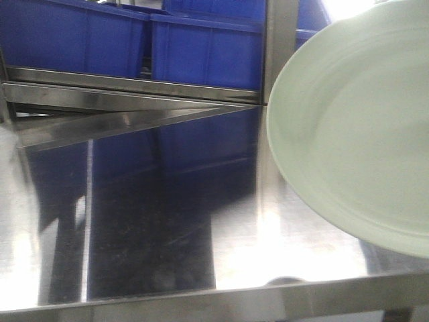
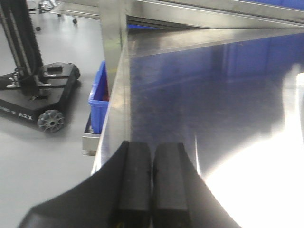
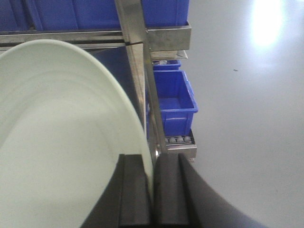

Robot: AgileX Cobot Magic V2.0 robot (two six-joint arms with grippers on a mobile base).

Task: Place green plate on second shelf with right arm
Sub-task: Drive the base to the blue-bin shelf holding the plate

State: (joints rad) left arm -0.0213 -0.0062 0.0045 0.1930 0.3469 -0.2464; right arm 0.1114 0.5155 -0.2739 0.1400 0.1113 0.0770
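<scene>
— Gripping anything with the right hand (image 3: 151, 164)?

— Pinching the plate (image 3: 57, 133) by its rim, both pads (image 3: 135, 190) squeezing in on the edge, parting only by the rim's thickness.

— Lying where, going by that hand?

— Fanning out to the left of the hand and forward from it, tilting rather than lying flat. Showing in the front view as hanging over the right end of the steel shelf (image 1: 167, 221); failing to tell whether touching the steel or hanging just clear.

— Noticing anything else around that hand?

— Seeing a steel post (image 3: 130, 28) straight ahead, just past the plate's far edge. Seeing a blue bin (image 3: 173, 102) ahead and a little right, lower down beside the rack, and grey floor (image 3: 247, 118) off to the right. Also catching a row of blue bins (image 1: 208, 54) on the level above, beyond the plate.

— And doing what with the left hand (image 2: 152, 154)?

— Pressing its pads flat together, gripping nothing. Hanging over the shelf's left edge, with bare steel spreading ahead and to the right of it, another post (image 2: 113, 33) ahead, and a black wheeled cart (image 2: 38, 95) well off to the left on the floor.
</scene>
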